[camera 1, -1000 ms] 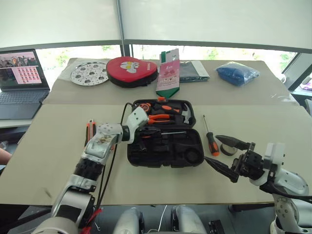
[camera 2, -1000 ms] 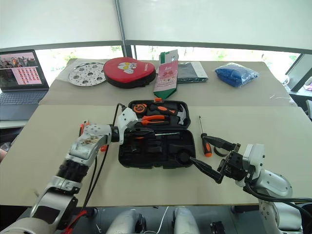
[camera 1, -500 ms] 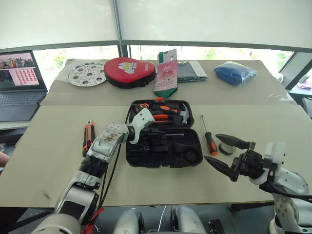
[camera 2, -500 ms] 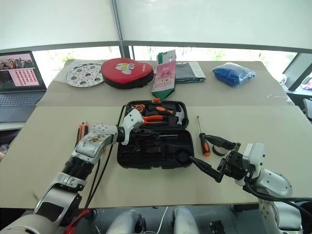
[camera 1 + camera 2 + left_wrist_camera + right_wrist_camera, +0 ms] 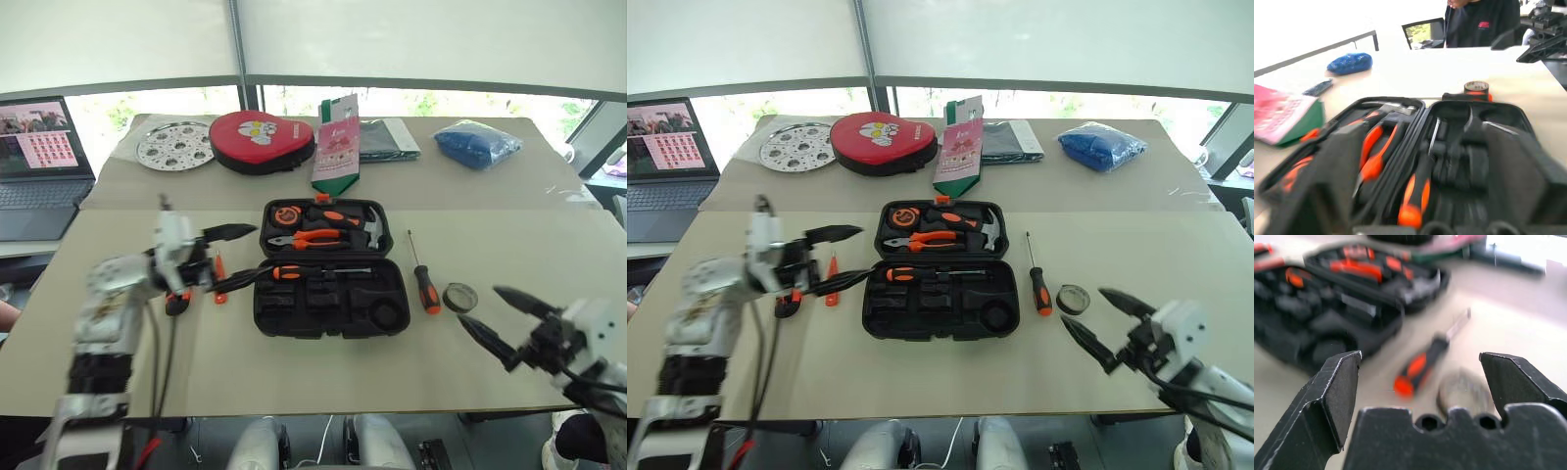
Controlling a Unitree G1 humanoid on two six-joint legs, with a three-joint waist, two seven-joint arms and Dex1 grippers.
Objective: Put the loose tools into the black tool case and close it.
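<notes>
Your left tool (image 5: 227,258) stands open and empty, level above the tabletop (image 5: 313,377), its fingers pointing at the black clamshell plastic tool case (image 5: 330,267) just ahead of it. That case lies open with one orange-and-black-handled screwdriver (image 5: 318,271) already seated in a recess of the nearer half. Just below this tool's fingers lies the small orange tester pen (image 5: 218,278), and close beside it on the arm's side an orange-black utility knife (image 5: 176,297), partly hidden by the arm.

Your right tool (image 5: 506,324) is also wide open and empty. Ahead of it sits the small round grey tape roll (image 5: 458,297), and just beyond that the second orange-and-black-handled screwdriver (image 5: 422,279), lying beside the case's edge.

Judging by looks, everything loose is light and stiff. Take the screwdriver across its rubbery handle, not the thin steel shaft, which would likely slip or pivot. The pen is slim and smooth, so pinch it at mid-length and squarely. The knife's body is flat and should grip well across its width. The roll is low and may slide, so close on its outer rim. The case lid looks rigid; push it over near its free edge.
</notes>
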